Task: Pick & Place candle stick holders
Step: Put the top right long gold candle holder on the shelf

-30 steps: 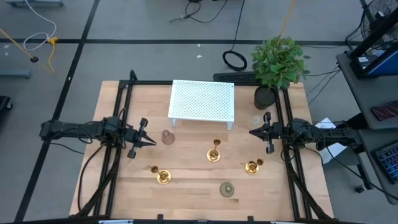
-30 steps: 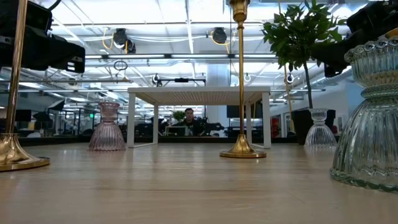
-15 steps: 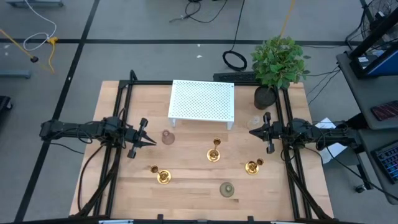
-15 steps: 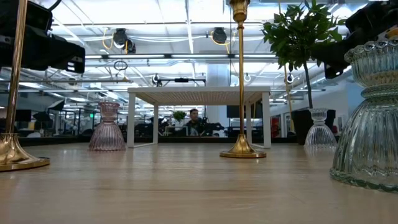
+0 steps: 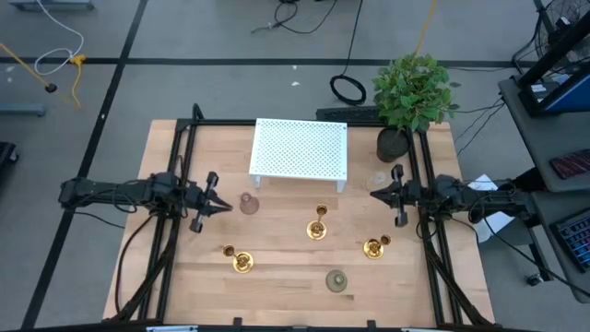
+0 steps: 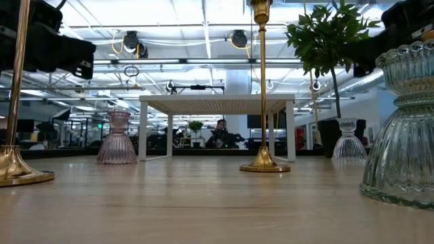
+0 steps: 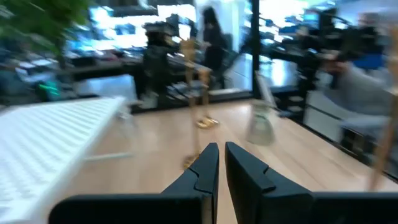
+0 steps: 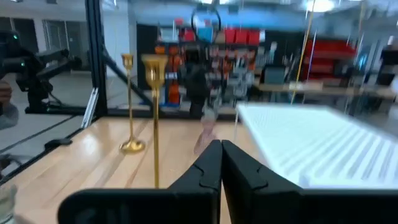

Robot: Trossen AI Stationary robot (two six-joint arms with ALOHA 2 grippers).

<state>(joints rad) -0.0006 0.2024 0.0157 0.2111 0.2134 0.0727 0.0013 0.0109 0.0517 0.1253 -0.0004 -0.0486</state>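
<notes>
Three gold candlestick holders stand upright on their round bases on the wooden table: one near left (image 5: 241,262), one in the middle (image 5: 317,226), one near right (image 5: 375,245). In the low view two show, at the left (image 6: 17,102) and in the middle (image 6: 263,95). My left gripper (image 5: 224,207) hovers over the left side of the table, shut and empty, pointing toward the table's right. My right gripper (image 5: 373,194) hovers over the right side, shut and empty, pointing toward the table's left. Both wrist views show fingers close together, the left's (image 7: 218,171) and the right's (image 8: 221,163).
A white perforated stand (image 5: 300,148) stands at the far middle. A pink glass holder (image 5: 249,204), a clear one (image 5: 376,182) and a greenish one (image 5: 336,280) stand on the table. A potted plant (image 5: 412,92) is at the far right corner. A person (image 6: 220,133) is in the room behind.
My left gripper has shifted a little toward the table's far edge and stays shut. The candlestick holders have kept still. The person in the room behind has walked toward the right.
</notes>
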